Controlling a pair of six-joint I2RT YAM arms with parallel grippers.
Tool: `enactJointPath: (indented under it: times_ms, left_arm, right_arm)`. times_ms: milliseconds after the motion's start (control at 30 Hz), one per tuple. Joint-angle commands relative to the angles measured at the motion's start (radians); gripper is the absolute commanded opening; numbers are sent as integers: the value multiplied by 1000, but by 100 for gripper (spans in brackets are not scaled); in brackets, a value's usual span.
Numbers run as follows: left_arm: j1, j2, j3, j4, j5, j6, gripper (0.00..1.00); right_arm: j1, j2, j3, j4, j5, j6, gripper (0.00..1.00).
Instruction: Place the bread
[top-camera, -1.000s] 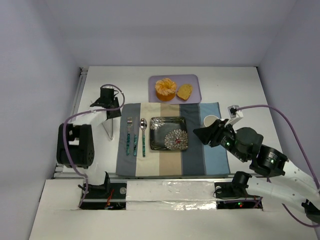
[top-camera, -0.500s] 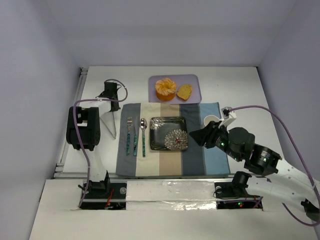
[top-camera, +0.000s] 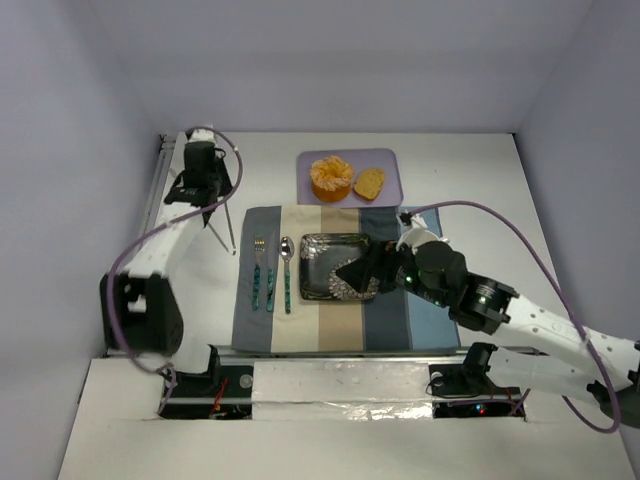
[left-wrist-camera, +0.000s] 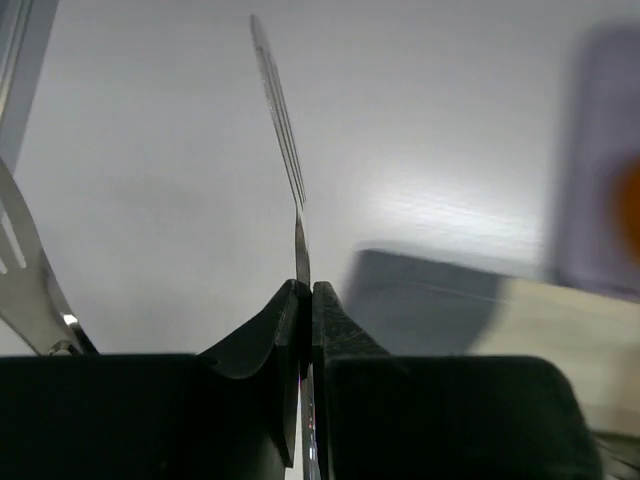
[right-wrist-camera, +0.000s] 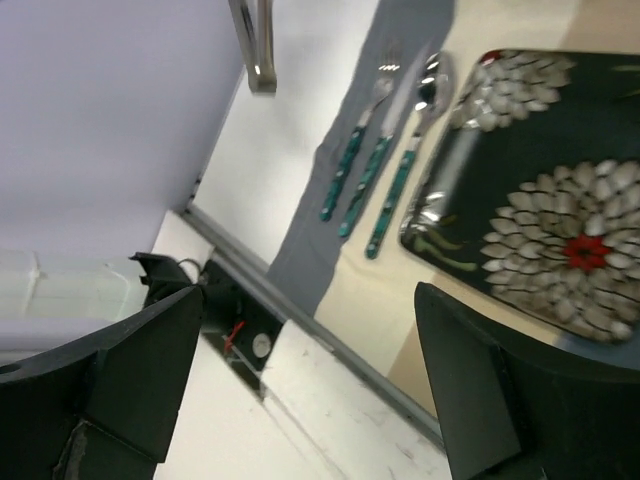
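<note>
Since 0.5 s ago: right gripper (top-camera: 352, 272) moved left across the placemat (top-camera: 260, 330), now over the plate (top-camera: 322, 252), fingers spread. Left gripper (left-wrist-camera: 305, 292) swung farther back, pressed together on a thin metal strip (left-wrist-camera: 285, 130), possibly tongs. Bread (top-camera: 369, 183) unchanged on the purple tray (top-camera: 386, 160).

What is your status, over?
Left gripper shut on metal tool. Right gripper open over plate. Bread on tray, beside muffin, untouched.

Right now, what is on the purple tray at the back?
The bread lies on the right side of the tray, beside the muffin. Nothing covers either of them. The tray surface beneath them is hidden.
</note>
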Motion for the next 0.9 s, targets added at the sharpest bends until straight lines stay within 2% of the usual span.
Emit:
enactJointPath:
  times_ms: [0,133,233,300,367,433,467,667,767,867]
  left_arm:
    - [-26,-285,-24,89,265,-89,0]
    - [-46,-488,-186,213,540,-270,0]
    - [-46,-637,-329,397,732,-388,0]
    - [-46,-726,-400,555,830,-533,0]
    - [-55,-778,-493,702,869,-615,0]
    - [-55,-849,-573,852,924,-762,0]
    - [-55,-849,-592,902,924,-763,0]
    - [-66,-875,-716,1320,978,-1053,0]
    - [-75,-872,-742,1411,978,-1114,0]
    - [-95,-878,-745,1428,966,-1122,0]
  right_arm:
    - [0,60,15,192,-129,23,92]
    - [0,167,22,373,-236,78,98]
    - [0,220,25,465,-243,108,100]
    - [0,272,33,519,-276,121,100]
    - [0,322,59,571,-307,132,100]
    - [0,368,91,570,-303,121,100]
    - [0,369,91,582,-304,121,100]
    - [0,467,78,749,-451,142,100]
    - [0,487,53,832,-490,164,100]
    - [0,525,55,875,-525,179,100]
